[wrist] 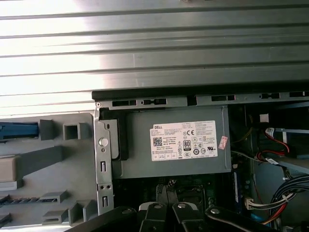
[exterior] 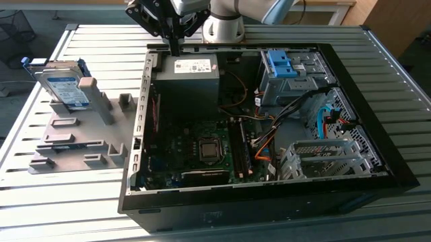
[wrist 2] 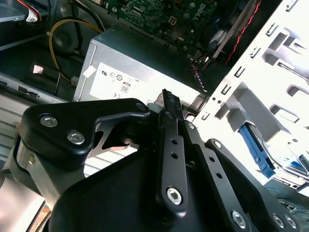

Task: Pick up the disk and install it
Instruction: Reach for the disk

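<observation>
A bench (exterior: pixel 74 201) of pale grey metal slats spans the exterior view, and strong light strikes it, so the slats glare white toward the exterior view's left and shine in bright bands in the first wrist view. Beyond its far edge stand a light wooden desk (exterior: pixel 328 6) and a brown wooden cabinet (exterior: pixel 390 20) at the exterior view's right. A dull grey-blue floor (exterior: pixel 47 20) lies past the far left corner, where a black wire basket (exterior: pixel 15 25) stands among loose cables.

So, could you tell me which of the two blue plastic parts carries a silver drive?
The disk standing on the grey fixture at the exterior view's left, outside the computer case; the blue latch inside the case holds no silver drive.
</observation>
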{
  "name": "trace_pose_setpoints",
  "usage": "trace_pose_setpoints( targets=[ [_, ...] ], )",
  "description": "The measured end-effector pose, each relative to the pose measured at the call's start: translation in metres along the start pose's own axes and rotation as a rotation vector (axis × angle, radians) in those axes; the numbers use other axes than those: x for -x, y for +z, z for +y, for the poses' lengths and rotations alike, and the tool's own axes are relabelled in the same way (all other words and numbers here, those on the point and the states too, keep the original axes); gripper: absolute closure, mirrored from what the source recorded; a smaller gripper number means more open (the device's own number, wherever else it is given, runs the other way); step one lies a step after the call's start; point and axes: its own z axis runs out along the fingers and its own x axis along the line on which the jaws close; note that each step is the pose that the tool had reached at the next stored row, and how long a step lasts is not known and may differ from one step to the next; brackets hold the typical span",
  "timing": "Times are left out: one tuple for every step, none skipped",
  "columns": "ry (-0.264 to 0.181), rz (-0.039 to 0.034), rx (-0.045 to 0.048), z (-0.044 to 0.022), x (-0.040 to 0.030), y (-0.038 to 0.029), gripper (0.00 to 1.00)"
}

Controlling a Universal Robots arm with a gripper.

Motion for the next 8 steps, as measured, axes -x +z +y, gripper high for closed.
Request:
trace_pose_setpoints(
  targets=[
    [0.0,0.0,0.0,0.0,-0.0005,0.0,0.89],
    [0.0,0.0,0.0,-0.0001,-0.0009,0.0,0.89],
    [0.0,-0.0001,0.0,-0.0001,-0.0014,0.0,0.89],
    [0.0,0.0,0.0,-0.0001,-0.0018,0.0,0.89],
    [0.0,0.0,0.0,-0.0002,-0.0022,0.0,0.89],
    [0.0,0.0,0.0,-0.0002,-0.0027,0.0,0.89],
    [0.0,0.0,0.0,-0.0002,-0.0031,0.0,0.89],
    [0.0,0.0,0.0,-0.0003,-0.0035,0.0,0.89]
  ],
)
